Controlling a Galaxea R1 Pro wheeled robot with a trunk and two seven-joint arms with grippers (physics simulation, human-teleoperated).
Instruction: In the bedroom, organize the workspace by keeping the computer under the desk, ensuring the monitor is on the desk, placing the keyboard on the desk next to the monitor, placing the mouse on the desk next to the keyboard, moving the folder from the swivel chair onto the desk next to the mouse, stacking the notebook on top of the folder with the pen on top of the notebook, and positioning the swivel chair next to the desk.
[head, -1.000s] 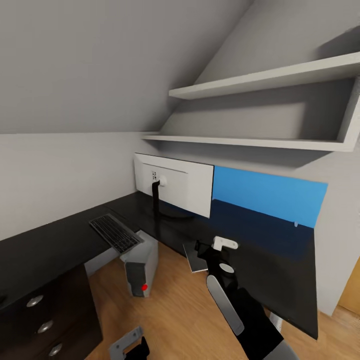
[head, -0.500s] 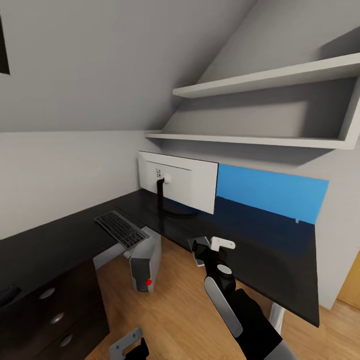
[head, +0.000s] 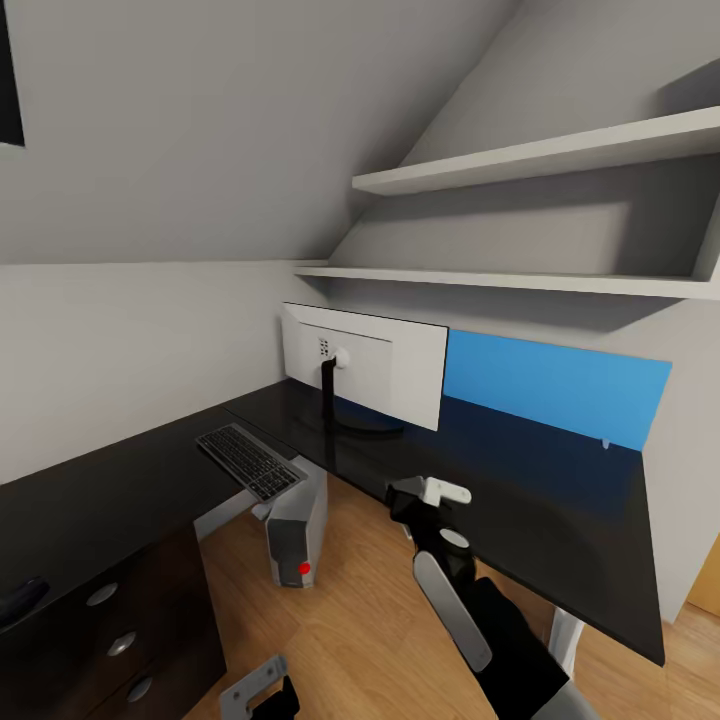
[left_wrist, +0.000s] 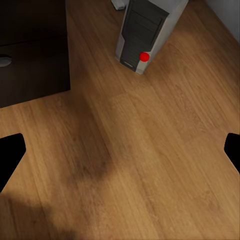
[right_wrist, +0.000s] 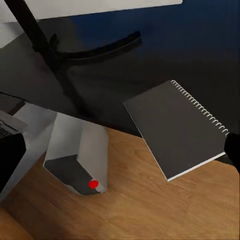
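The monitor (head: 365, 365) stands on the black desk (head: 560, 520) with its white back towards me. To its left the keyboard (head: 250, 460) lies at the desk's inner edge. Below it the computer (head: 297, 530) (left_wrist: 142, 35) (right_wrist: 75, 160) stands upright on the floor. My right gripper (head: 420, 497) (right_wrist: 120, 155) is open over the desk's front edge. The grey spiral notebook (right_wrist: 177, 127) lies there, one corner past the edge and another against a fingertip (right_wrist: 232, 150). My left gripper (left_wrist: 120, 152) hangs open over bare floor. A dark rounded shape (head: 20, 600), perhaps the mouse, sits at the far left.
A bright-blue panel (head: 555, 385) stands against the wall behind the desk; I cannot tell whether it is the folder. Two white shelves (head: 540, 160) hang above. The black drawer unit (head: 120, 640) (left_wrist: 30, 65) is at the left. Light wood floor (head: 350, 640) runs between the desk's wings.
The camera has moved, so the whole scene has slid slightly right and a dark window edge now shows at top left. The right gripper now hides more of the notebook.
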